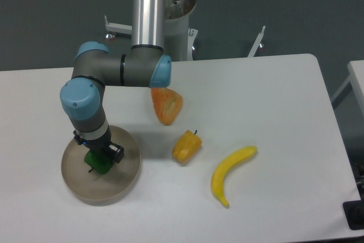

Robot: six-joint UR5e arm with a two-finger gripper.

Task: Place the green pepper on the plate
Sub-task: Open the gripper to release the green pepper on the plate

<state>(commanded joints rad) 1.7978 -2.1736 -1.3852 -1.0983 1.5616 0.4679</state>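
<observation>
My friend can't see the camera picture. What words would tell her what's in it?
A robot arm's gripper reaches down onto a round tan plate at the table's left, over a small green pepper lying on it. To the right on the white table lie an orange fruit piece, a yellow pepper and a banana.

High front view over table (267, 95)
</observation>
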